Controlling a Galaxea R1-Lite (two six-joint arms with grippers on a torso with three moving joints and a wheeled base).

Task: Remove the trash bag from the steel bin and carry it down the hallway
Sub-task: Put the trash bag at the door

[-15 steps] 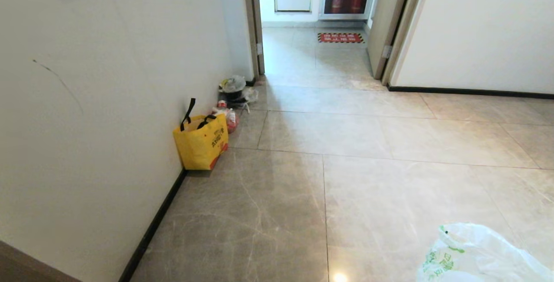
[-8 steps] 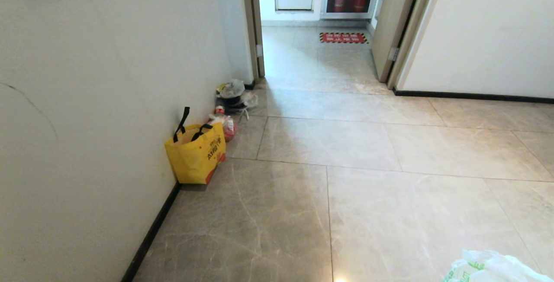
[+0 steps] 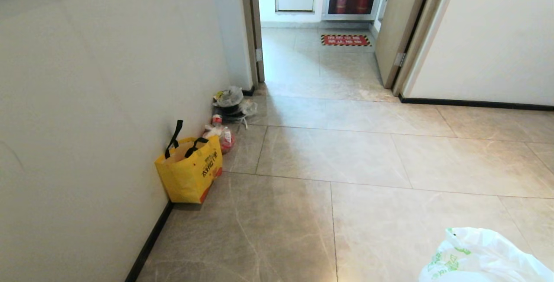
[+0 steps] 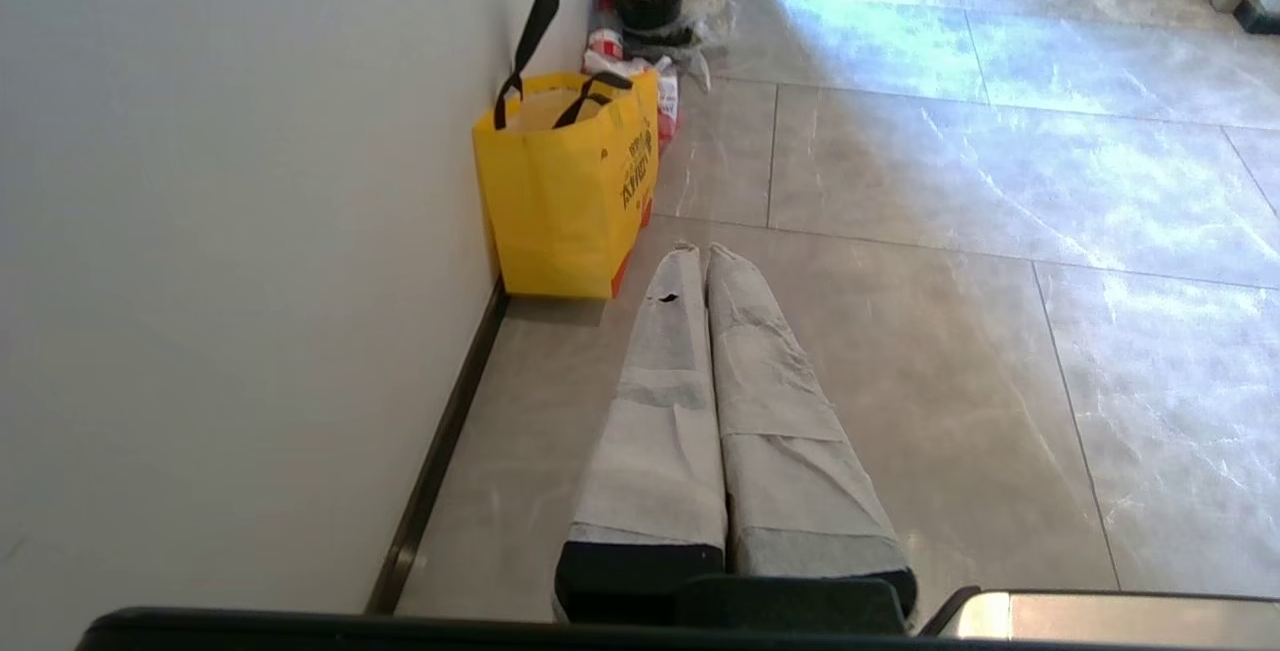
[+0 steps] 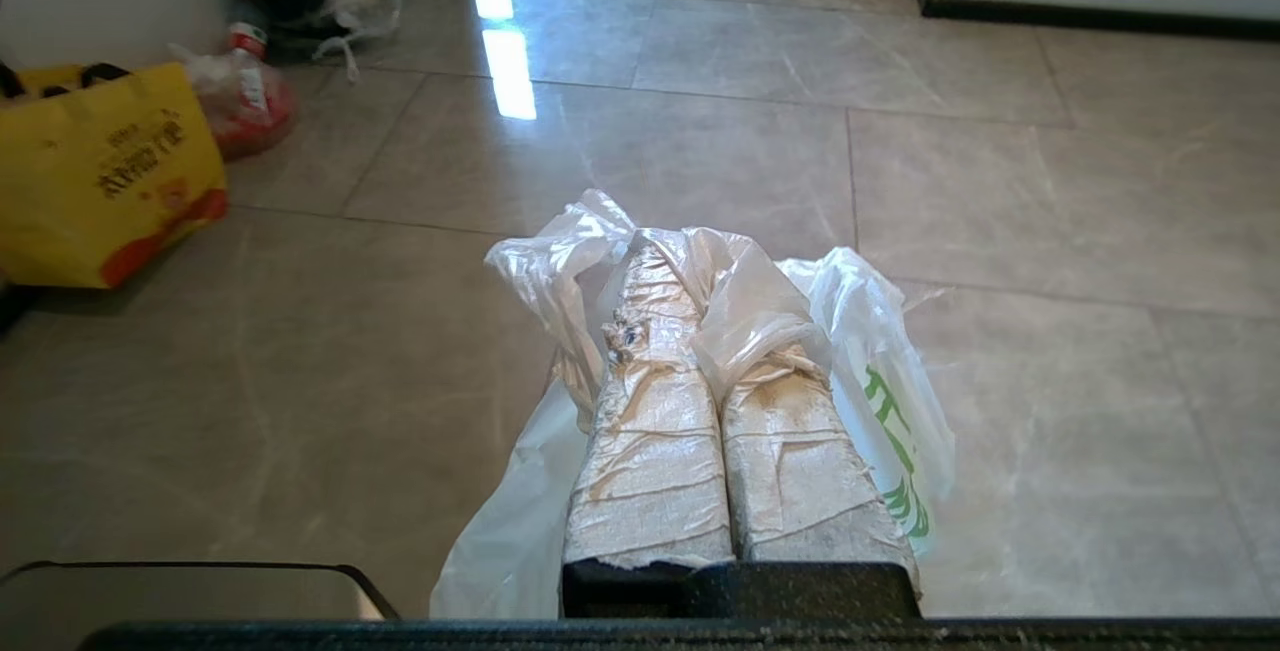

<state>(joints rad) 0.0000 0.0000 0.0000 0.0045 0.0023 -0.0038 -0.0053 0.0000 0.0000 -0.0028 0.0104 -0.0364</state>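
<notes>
Right claw (image 5: 680, 261) clamped on trash bag (image 5: 880, 381); bag cut off in head view; left claw (image 4: 700, 256) closed, empty.

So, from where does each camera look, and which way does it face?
Head view: high on the robot, facing forward and down the hallway toward an open doorway; no arm shows, only the trash bag at the lower right.
Left wrist view: behind the left gripper, shut and empty, low over the floor along the wall.
Right wrist view: behind the right gripper, shut on the trash bag.
All three share the yellow tote by the wall.
</notes>
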